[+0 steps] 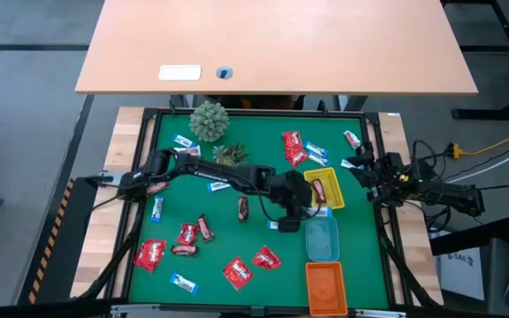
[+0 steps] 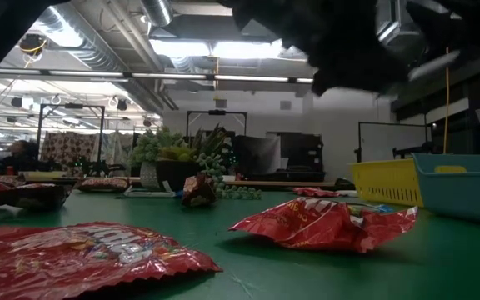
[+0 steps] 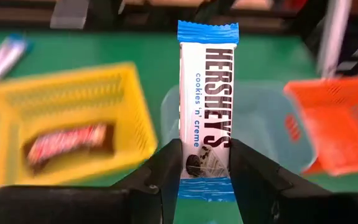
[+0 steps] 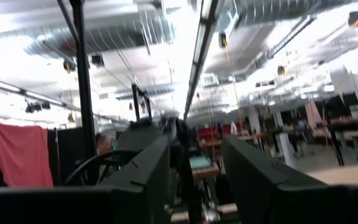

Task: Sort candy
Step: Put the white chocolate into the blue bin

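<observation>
A: Green tabletop (image 1: 237, 238) fills the middle of the high view, red candy packets (image 1: 237, 272) strewn along the lower left, a bare wooden desk (image 1: 272, 44) across the top.

B: And the left arm's stretched from centre-left right across to the middle, its left hand (image 1: 292, 212) hovering by the yellow tray (image 1: 334, 196) and blue tray (image 1: 322, 238).

A: Narrow grip there, clamped on a blue-and-white cookies 'n' creme bar (image 3: 206, 112), held upright.

B: Right hand (image 1: 360, 168) waits at the right edge, fingers parted, holding nothing.
</observation>
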### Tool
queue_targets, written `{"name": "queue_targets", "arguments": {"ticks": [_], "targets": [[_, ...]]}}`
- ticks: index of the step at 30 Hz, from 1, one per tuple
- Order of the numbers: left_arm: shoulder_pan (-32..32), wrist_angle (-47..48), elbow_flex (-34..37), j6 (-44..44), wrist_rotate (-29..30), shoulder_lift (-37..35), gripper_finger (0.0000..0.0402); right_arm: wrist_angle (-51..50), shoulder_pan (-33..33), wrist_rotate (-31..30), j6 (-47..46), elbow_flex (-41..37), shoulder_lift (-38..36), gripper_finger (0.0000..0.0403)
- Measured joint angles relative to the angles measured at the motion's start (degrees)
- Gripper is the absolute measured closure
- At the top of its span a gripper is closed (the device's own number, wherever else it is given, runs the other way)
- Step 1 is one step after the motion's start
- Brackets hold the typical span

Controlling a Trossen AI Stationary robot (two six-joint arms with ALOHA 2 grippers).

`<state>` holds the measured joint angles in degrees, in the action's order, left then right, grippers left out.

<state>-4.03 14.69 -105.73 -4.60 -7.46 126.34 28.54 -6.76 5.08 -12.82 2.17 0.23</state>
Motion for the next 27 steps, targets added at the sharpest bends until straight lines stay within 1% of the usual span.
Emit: {"name": "queue_targets", "arguments": {"ticks": [3,6,10,12,16,20,27], "targets": [[-1.2,-6.0,-0.1,-1.3,-0.1,0.5,0.028,2.1,0.0,0.0,0.0,0.0,0.0,0.0253],[-2.4,-9.8,-0.1,-1.8,-1.7,1.9,0.028,2.2,0.0,0.0,0.0,0.0,0.0,0.0253],[-3.1,-14.5,-0.1,-4.3,-5.3,4.1,0.028,1.7,0.0,0.0,0.0,0.0,0.0,0.0253],[-3.0,-16.4,-0.1,-5.5,-7.3,5.0,0.028,1.5,0.0,0.1,0.0,0.0,0.0,0.0253],[-2.5,-17.5,0.0,-7.3,-8.5,5.9,0.0275,1.4,0.0,0.5,0.0,0.0,0.0,0.0253],[-2.3,-17.7,0.0,-7.3,-7.2,5.9,0.0252,1.4,0.0,0.5,-0.2,0.0,0.0,0.0253],[-2.2,-16.9,0.0,-7.3,-6.6,5.9,0.0197,1.4,0.0,0.5,-0.3,0.0,0.0,0.0253]]}}
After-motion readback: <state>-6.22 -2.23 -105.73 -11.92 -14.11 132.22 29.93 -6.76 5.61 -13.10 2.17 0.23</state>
